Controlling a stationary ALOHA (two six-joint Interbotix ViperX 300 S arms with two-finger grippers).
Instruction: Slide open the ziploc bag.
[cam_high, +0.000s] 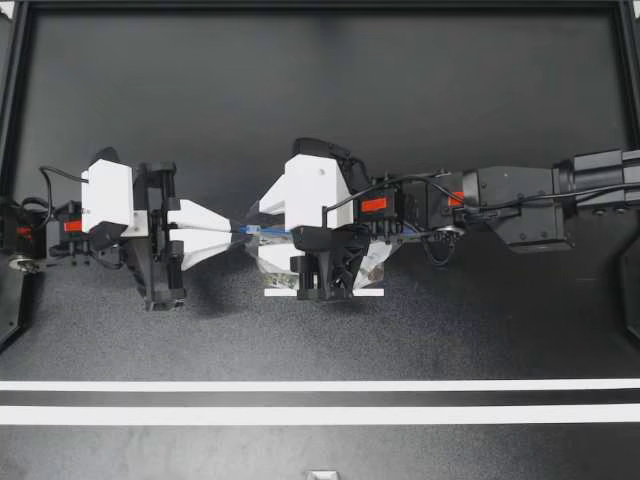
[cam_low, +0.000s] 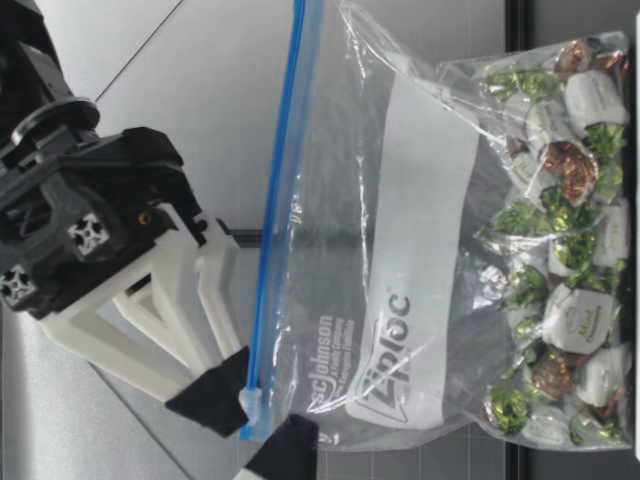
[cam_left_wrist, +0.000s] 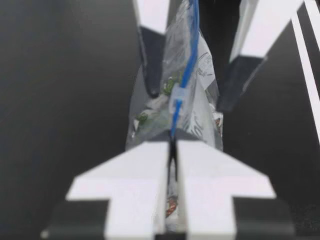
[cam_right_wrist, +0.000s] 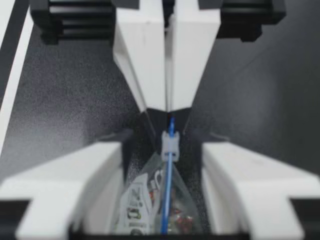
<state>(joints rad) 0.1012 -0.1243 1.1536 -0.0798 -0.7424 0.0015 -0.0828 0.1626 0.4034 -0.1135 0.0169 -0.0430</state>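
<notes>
- left hand (cam_high: 238, 230): fingers pressed together, clamped on the top corner of the ziploc bag (cam_low: 400, 250), right at the end of the blue zip track (cam_low: 280, 200).
- right hand (cam_high: 262, 233): fingers spread apart, one on each side of the bag's top edge, gripping nothing.
- slider (cam_left_wrist: 177, 99): pale tab on the track, just ahead of the left hand's fingertips and between the right hand's spread fingers. The right wrist view shows a gap on both sides of it.
- bag stands upright at mid-bench (cam_high: 320, 100), zip edge on top, between the two hands, which face each other.
- wrapped candies (cam_low: 560, 250) in green, brown and white are piled in the bag's lower end, down at the bench surface.
- upper part of the bag is clear film with a white label panel.
- two white tape lines (cam_high: 320, 385) cross the bench, well apart from the bag.
</notes>
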